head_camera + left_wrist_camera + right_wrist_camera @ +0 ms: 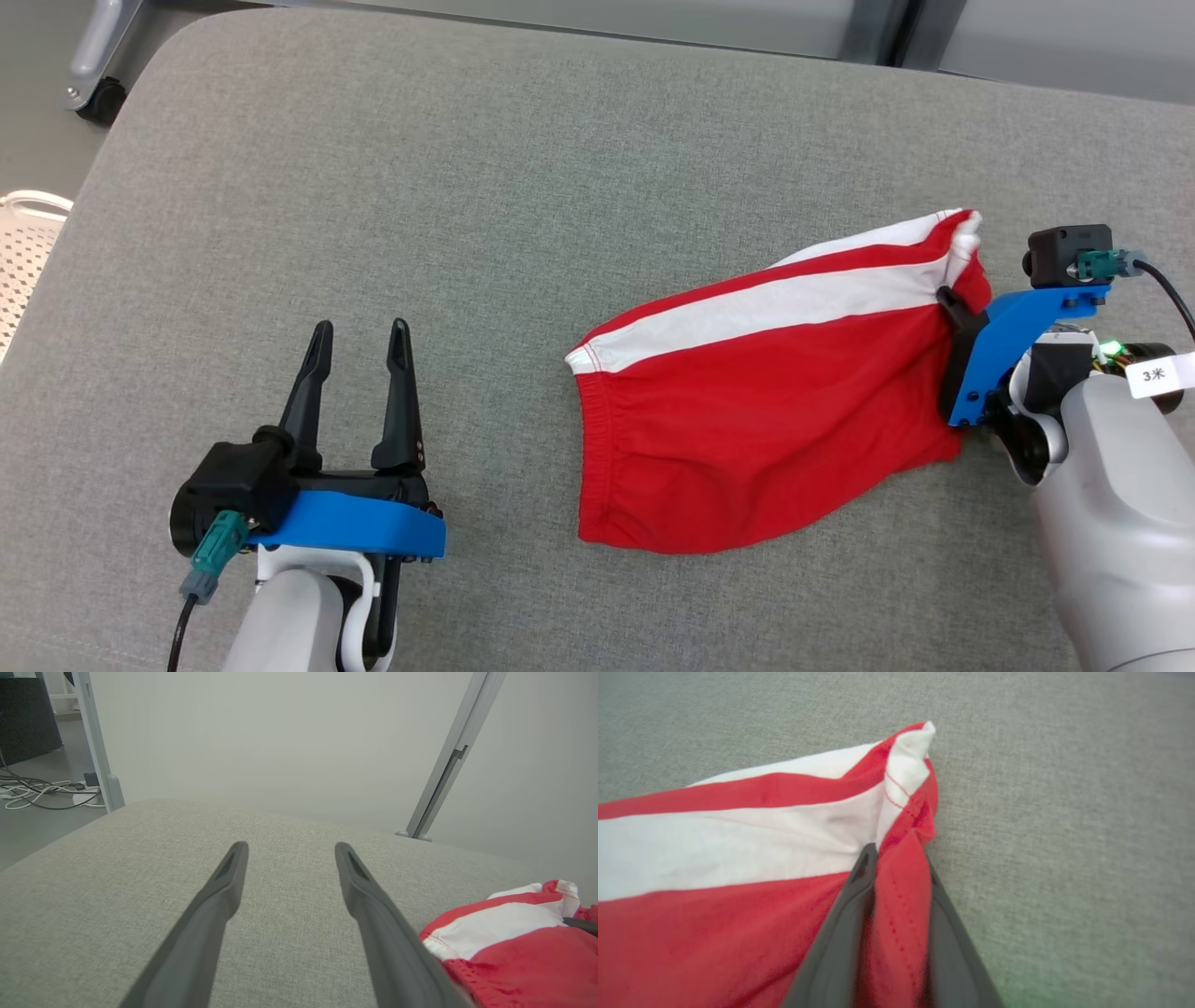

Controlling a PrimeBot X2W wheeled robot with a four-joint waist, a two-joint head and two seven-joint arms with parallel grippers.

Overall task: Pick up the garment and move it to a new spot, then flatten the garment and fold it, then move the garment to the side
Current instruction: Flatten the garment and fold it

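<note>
Surface: a grey padded top [448,187], wide, with the work all on the robot's right half.

Garment: the red garment [766,429], shorts by the look of it, lay slack on the padding of that right half. One white stripe [766,308] ran along its far side.

Long axis: roughly across the robot's front, left to right, tilting away from the robot at the right. The elastic waistband [593,439] was the narrower end, near the middle of the surface. From there the cloth widened to a bunched hem at the right.

Right gripper: the right gripper [897,863] was at that wider right end. Its fingers [840,933] pointed down and forward into the cloth. They were clenched on a ridge of red hem cloth standing up between them, so it was grasping the garment, as far as the wrist view showed.

Left gripper: the left gripper [361,327] sat low at the left, jaws spread wide with nothing in them. Its tips aimed away from the robot over bare padding. The waistband lay off to its right, well apart.

Nearer arm: the right, in contact with the cloth. The left had the waistband side open to it, but across a gap.

What the move turned on (my reading): the grip sat at one end of the axis. A lift or pull from there would likely trail the garment out lengthwise, waistband last.
</note>
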